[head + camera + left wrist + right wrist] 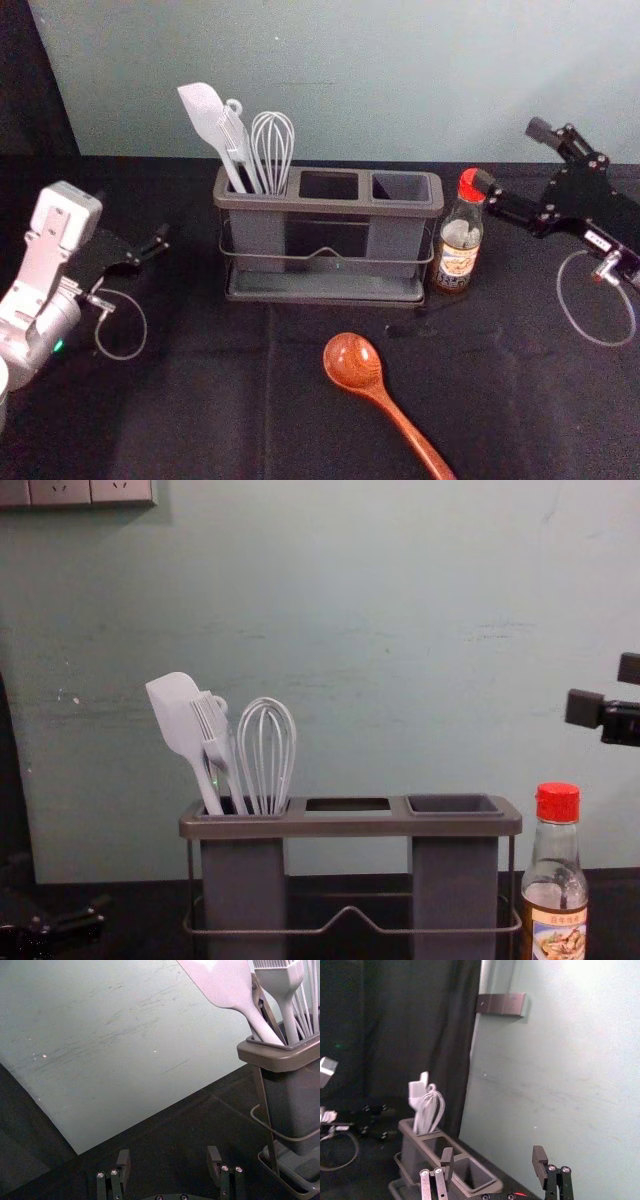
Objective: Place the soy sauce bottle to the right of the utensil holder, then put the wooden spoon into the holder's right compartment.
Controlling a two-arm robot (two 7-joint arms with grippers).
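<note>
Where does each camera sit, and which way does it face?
On left wrist: faces wall past open left tool.
On right wrist: faces over utensil holder past open right tool.
On head: looks forward, down at wooden spoon; both tools show.
On chest, lower: faces forward; tools at both edges.
Head and chest views share soy sauce bottle.

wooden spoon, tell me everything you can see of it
The wooden spoon is glossy reddish brown with visible grain, its oval bowl broad and its handle slim. It lies flat on the black cloth before the utensil holder, bowl end nearer it, handle running off the head view's bottom edge. No gripper touches it there.
</note>
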